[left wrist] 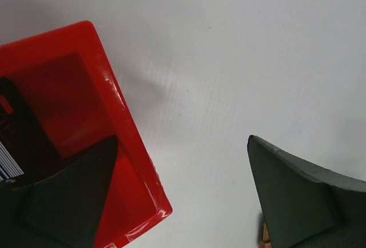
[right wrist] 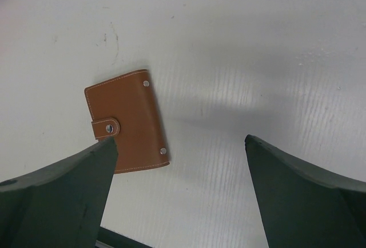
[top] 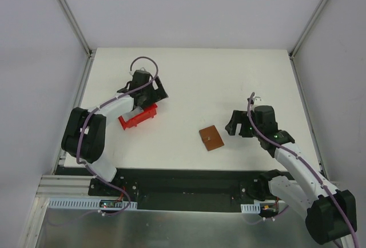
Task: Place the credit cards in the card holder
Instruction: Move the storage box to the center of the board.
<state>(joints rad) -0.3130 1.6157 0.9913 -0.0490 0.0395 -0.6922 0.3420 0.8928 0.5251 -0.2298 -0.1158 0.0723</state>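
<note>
Top external: white table (top: 229,82), pale walls (top: 34,59); left end effector (top: 143,105) and right end effector (top: 233,127) both apart.

card holder (right wrist: 128,122): brown (pale stitching, silver studs) | tray (left wrist: 128,145): glossy red | table (top: 229,82): white

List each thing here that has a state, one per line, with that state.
Card holder: folded shut, strap snapped, lying flat on the table.
Red tray: upright, open-topped, on the table.
Left gripper: open, hovering by the tray.
Right gripper: open, empty, near the card holder.
</note>
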